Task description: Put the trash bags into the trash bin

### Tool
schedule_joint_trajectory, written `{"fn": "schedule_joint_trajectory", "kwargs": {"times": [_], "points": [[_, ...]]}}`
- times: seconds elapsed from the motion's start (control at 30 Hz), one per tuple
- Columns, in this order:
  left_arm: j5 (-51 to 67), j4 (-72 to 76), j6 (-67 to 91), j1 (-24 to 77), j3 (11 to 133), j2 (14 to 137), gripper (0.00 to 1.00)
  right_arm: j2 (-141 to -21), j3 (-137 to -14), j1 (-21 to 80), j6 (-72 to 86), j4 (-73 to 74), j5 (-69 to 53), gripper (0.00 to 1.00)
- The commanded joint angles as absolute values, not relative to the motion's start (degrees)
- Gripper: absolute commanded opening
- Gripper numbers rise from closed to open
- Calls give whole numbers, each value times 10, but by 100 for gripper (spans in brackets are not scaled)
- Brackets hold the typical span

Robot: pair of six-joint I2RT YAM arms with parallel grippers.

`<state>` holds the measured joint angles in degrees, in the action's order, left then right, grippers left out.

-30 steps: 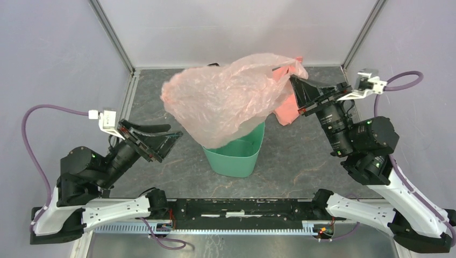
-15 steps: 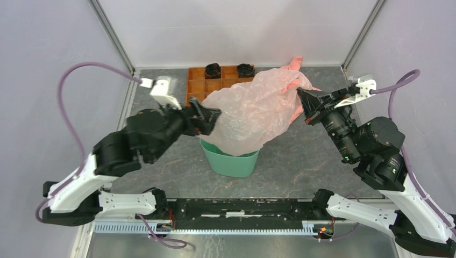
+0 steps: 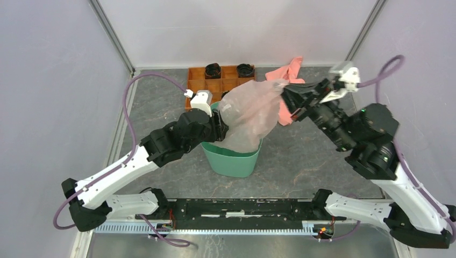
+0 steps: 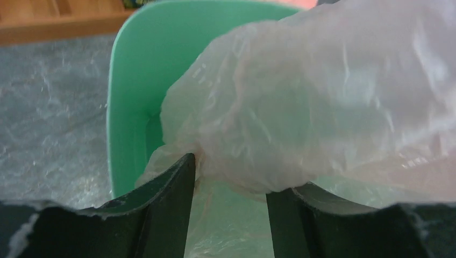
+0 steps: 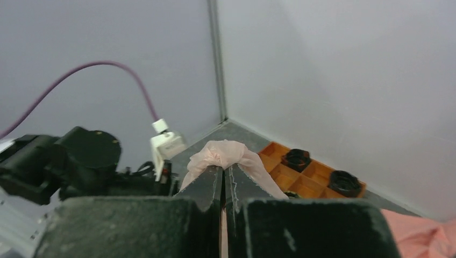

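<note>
The pale pink translucent trash bag point(image 3: 250, 113) hangs stretched from my right gripper point(image 3: 285, 97) down into the mint-green trash bin point(image 3: 231, 161) at the table's middle. In the right wrist view my right gripper point(image 5: 223, 167) is shut on a bunched end of the bag point(image 5: 226, 153). My left gripper point(image 3: 220, 126) is over the bin's far-left rim, against the bag. In the left wrist view its fingers stand apart point(image 4: 231, 177), with the bag point(image 4: 322, 107) bulging across their tips above the bin's inside point(image 4: 129, 107).
An orange compartmented tray point(image 3: 207, 86) with two black round parts point(image 3: 213, 69) stands at the back, behind the bin. A salmon-pink cloth towel point(image 3: 285, 72) lies at the back right, partly behind my right gripper. Grey walls and corner posts enclose the table.
My left arm swung from the left side to the bin and now presses against the bag. My right gripper moved slightly left with the bag, which has sunk further into the bin.
</note>
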<state>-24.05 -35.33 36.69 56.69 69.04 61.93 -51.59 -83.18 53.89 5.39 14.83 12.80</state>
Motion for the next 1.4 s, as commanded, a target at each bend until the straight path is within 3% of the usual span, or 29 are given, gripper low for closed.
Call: {"fn": "schedule_joint_trajectory", "kwargs": {"times": [0.0,0.27,0.37,0.57,0.73,1.1,1.37], "points": [[-160,-307,394,540,657,580,59,-575,-836,539,47,125,-21,1],[-115,-352,347,540,696,499,86,-638,-815,540,44,139,-80,1],[-130,-393,349,540,698,453,91,-659,-814,540,46,149,-103,1],[-198,-460,390,540,649,409,91,-672,-765,540,59,158,-36,1],[-204,-396,421,540,575,414,78,-673,-760,539,62,153,-20,1],[-134,-266,357,540,607,573,71,-642,-754,539,50,147,22,1],[-171,-377,320,540,676,526,96,-608,-722,540,42,143,48,1]]}}
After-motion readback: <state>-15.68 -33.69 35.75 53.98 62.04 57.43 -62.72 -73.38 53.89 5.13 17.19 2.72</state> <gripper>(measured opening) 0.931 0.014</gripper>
